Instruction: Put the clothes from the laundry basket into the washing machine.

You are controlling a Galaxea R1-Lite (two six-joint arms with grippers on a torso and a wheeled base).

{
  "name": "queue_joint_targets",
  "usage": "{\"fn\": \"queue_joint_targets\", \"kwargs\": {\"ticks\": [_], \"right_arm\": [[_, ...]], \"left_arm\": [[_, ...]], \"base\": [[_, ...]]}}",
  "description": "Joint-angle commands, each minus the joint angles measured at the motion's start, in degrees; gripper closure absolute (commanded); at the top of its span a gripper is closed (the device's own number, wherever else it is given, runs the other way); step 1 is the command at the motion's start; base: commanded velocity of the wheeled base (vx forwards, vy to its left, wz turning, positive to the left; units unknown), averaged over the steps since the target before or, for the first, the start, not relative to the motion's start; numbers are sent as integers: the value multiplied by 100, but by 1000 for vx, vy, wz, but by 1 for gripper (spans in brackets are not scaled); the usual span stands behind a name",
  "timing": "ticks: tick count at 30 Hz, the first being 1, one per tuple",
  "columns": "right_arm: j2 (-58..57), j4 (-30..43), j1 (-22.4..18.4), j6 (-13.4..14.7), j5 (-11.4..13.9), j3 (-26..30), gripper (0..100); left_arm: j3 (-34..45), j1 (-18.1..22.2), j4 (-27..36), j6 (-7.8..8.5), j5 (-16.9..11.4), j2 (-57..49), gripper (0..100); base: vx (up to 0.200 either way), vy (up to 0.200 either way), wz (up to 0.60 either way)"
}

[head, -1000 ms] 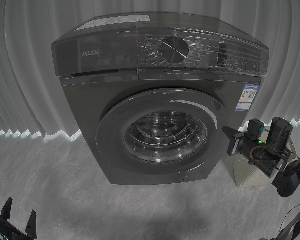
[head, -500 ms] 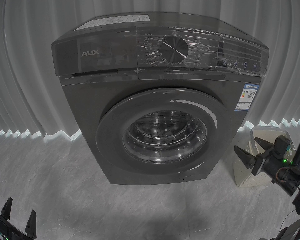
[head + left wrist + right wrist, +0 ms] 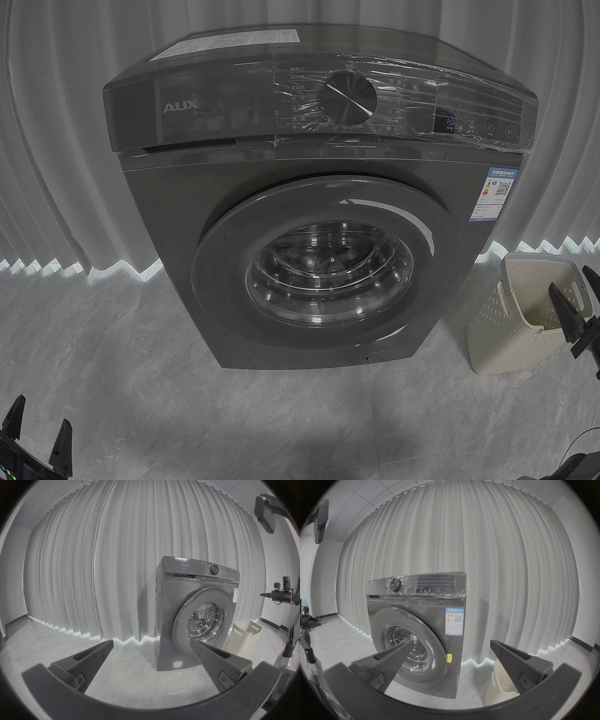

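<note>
**Both grippers spread wide, nothing held**

The washing machine [image 3: 325, 187] has its door [image 3: 400, 250] shut. The laundry basket [image 3: 519, 319] sits on the floor just right of it. The right gripper [image 3: 578, 297] hovers by the basket, and the left gripper [image 3: 40, 415] is low, well apart from both.

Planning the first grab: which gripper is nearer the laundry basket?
The right gripper, open close by the laundry basket; the left gripper hangs low, off toward the other side of the washing machine.
</note>
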Motion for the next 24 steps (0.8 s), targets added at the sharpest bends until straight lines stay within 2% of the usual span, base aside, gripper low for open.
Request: {"fn": "queue_joint_targets", "kwargs": {"ticks": [1, 8, 9, 10, 12, 13, 14, 18, 19, 20, 24], "right_arm": [[-1343, 272, -585, -78, 145, 305, 0], [-3443, 2531, -778, -87, 171, 305, 0], [-3523, 2645, -778, -87, 171, 305, 0], [-3988, 3322, -769, -78, 189, 305, 0], [-4419, 3946, -760, -78, 198, 305, 0], [-4445, 3990, -760, -78, 198, 305, 0], [-4823, 4526, -760, -69, 198, 305, 0], [-5447, 5361, -822, -78, 215, 305, 0], [-5465, 5388, -831, -78, 224, 305, 0], [-5509, 5836, -945, -16, 268, 305, 0], [-5509, 5809, -945, 98, 250, 305, 0]], "left_arm": [[101, 1, -1, -21, -6, -93, 0], [101, 1, -1, -30, -6, -93, 0], [101, 1, -1, -30, -6, -93, 0], [101, 1, -1, -30, -6, -93, 0], [101, 1, -1, -30, -6, -93, 0], [101, 1, -1, -30, -6, -93, 0], [101, 1, -1, -30, -6, -93, 0], [101, 1, -1, -30, 2, -93, 0], [101, 1, -1, -30, 2, -93, 0], [101, 1, -1, -30, 2, -93, 0], [101, 1, -1, -30, 29, -93, 0]], "base": [[0, 0, 0], [0, 0, 0], [0, 0, 0], [0, 0, 0], [0, 0, 0], [0, 0, 0], [0, 0, 0], [0, 0, 0], [0, 0, 0], [0, 0, 0], [0, 0, 0]]}}
